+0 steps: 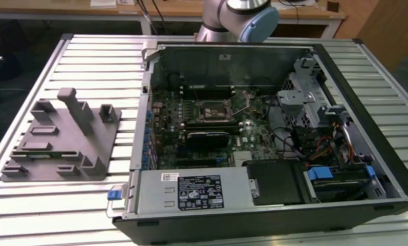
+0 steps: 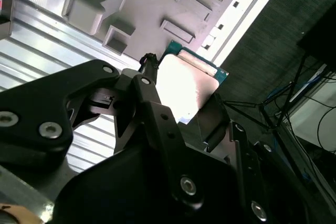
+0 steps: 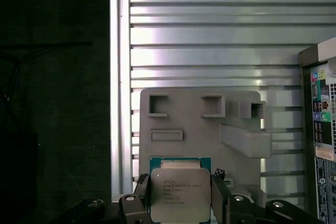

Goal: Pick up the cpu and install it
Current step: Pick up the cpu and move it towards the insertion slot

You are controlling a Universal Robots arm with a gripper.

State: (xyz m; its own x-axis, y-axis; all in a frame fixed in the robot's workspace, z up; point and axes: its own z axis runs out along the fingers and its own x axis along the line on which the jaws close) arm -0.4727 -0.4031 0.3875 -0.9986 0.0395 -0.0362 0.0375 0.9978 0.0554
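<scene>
Jaws tight on opposite edges of the cpu (image 3: 180, 195), grey fixture tray (image 3: 199, 129) beyond it.

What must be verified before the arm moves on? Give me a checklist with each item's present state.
1. Grip: gripper shut on the silvery square cpu with green rim: ok.
2. Cpu sits square between the black fingers: ok.
3. Cpu apart from the grey plastic fixture tray beneath it: ok.
4. Black computer case open on its upper side: ok.
5. Motherboard socket empty and unlatched: cannot tell.
</scene>
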